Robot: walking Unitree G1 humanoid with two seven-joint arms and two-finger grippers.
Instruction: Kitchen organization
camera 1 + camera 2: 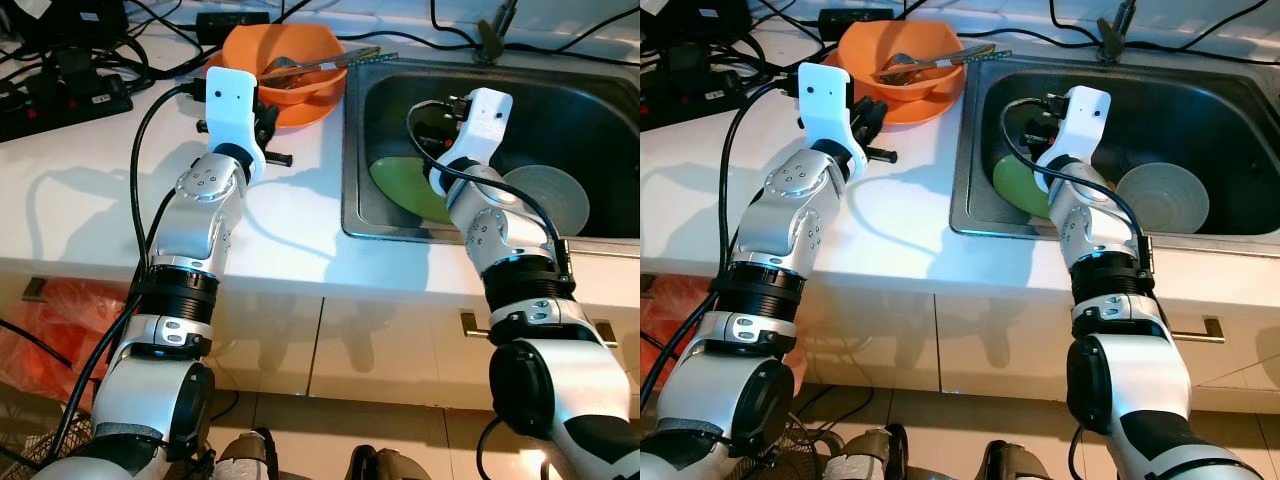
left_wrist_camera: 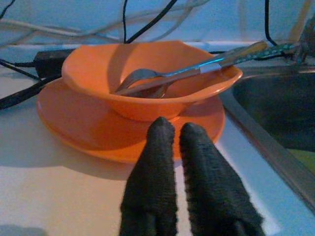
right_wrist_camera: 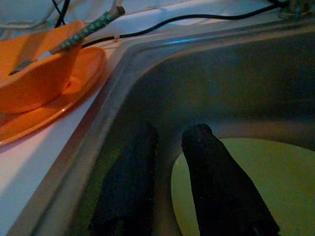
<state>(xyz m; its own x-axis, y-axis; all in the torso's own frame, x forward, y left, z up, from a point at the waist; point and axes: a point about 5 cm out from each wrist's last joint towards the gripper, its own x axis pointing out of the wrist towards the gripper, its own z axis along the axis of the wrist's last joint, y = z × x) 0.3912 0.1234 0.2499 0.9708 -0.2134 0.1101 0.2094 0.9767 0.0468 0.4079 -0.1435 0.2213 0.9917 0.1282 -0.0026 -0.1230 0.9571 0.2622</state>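
White and glossy, the worktop (image 1: 90, 190) ran past a steel sink (image 1: 352, 150) set into it on our right, with black cables (image 1: 60, 50) tangled along the back edge. We had our left gripper (image 2: 176, 133) low over the worktop, its two black fingers pressed together and empty, their tips just at the rim of an orange plate (image 2: 74, 123). On that plate sat an orange bowl (image 2: 98, 73), and in the bowl lay a spoon (image 2: 142, 78) together with other cutlery whose handles stuck out over the rim toward the sink; one handle was green and patterned (image 2: 261, 51).

Our right gripper (image 3: 170, 135) was above the sink near the corner closest to the orange dishes. Its fingers stood apart, over the edge of a green plate (image 3: 256, 182) lying in the basin; we could not tell whether they touched it. Beside the green plate, farther to our right, a grey bowl (image 1: 1162, 197) rested on the sink floor. Below the worktop we saw pale cabinet fronts (image 1: 390, 350).
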